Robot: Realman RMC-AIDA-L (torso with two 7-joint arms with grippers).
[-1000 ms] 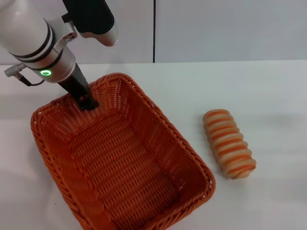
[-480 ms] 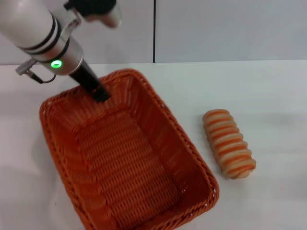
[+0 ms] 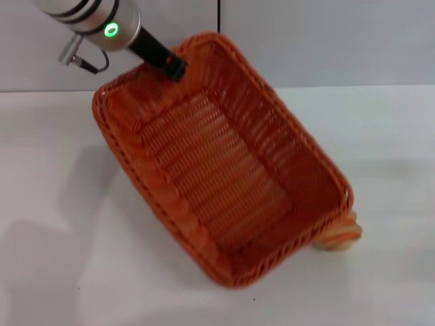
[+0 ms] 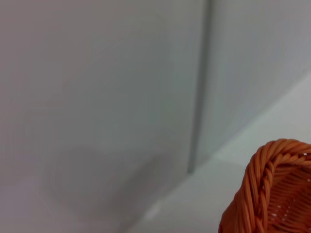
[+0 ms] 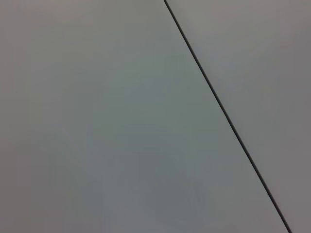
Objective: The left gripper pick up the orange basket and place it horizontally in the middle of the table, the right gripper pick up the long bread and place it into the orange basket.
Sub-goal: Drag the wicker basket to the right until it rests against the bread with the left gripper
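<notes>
- Orange basket [image 3: 231, 183], a large rectangular piece of wicker-style weave with a braided rim and sloping sides, is seen held aloft and steeply tilted above the table [image 3: 54, 224], its open inside turned toward the head camera.
- Left tool [image 3: 175, 67], black and two-fingered on a silver-grey arm with a lit green ring, is pinched on the basket's upper far rim near the middle of the short side.
- In the left wrist view, a braided corner of the basket is shown against a plain grey wall panel [image 4: 97, 97] with a vertical seam.
- Long bread [image 3: 338, 238] is mostly hidden behind the basket's lower right corner; only a rounded cream and tan end can be made out, lying on the smooth white table.
- A soft shadow is cast on the table beneath the basket.
- Right tool is not shown; only grey wall is seen from its wrist camera.
</notes>
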